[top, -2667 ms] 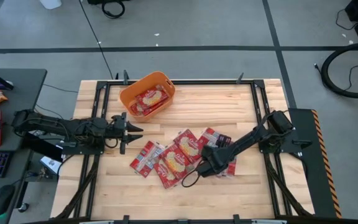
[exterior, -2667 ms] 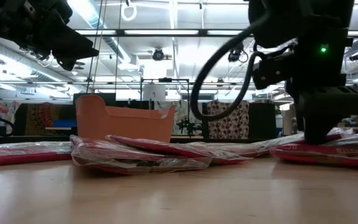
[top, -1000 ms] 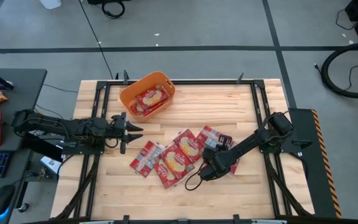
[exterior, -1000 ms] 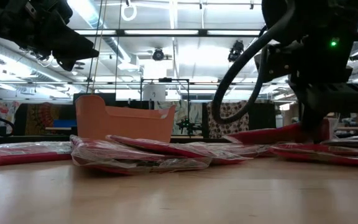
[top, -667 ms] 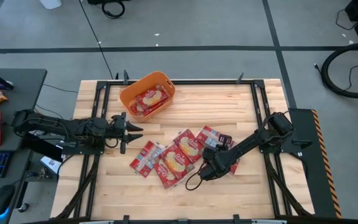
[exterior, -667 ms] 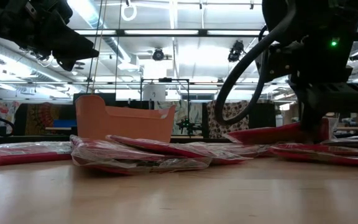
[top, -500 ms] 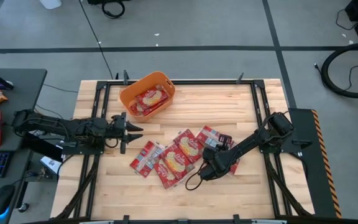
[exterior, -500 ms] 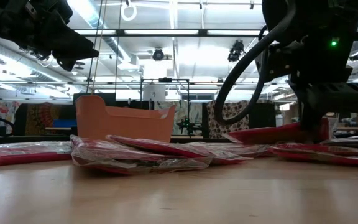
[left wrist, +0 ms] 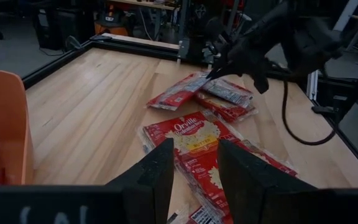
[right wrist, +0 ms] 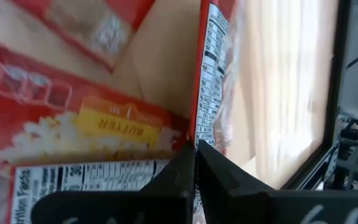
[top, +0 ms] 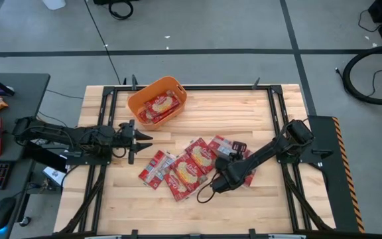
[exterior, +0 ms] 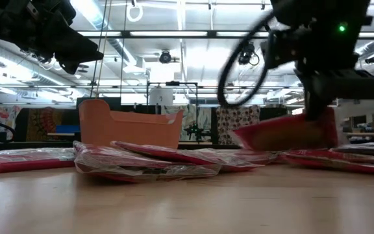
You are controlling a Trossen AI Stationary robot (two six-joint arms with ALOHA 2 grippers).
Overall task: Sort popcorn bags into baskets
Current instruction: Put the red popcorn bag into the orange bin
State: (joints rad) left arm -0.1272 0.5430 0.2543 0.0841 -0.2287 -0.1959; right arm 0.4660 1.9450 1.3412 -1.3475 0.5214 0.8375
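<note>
Held bag: one popcorn bag (exterior: 284,133) is pinched by its edge and hanging just clear of the pile, right of table centre, tilted a bit in the low view.

Right gripper: the right gripper (right wrist: 195,163) has its fingers clenched tight on that packet's edge; the wrist view shows the nutrition-label side standing up between them. No gap at all.

Loose bags: the rest of the popcorn bags (top: 186,169) are sprawled in an overlapping heap around the middle of the table (top: 257,113), a few more lying under and beside the right gripper.

Basket: the orange tub (top: 156,99) sits at the far-left part of the table, well apart from the pile, with at least one red packet already inside.

Progress: I'd say early days. One or so binned, one in the air, the bulk left to do.

Right arm pose: stretched low from the right edge toward the pile, wrist angled down.

Left arm: the left gripper (top: 138,141) hangs at the left edge between tub and pile, fingers spread apart with nothing in them, looks like it's just waiting.
</note>
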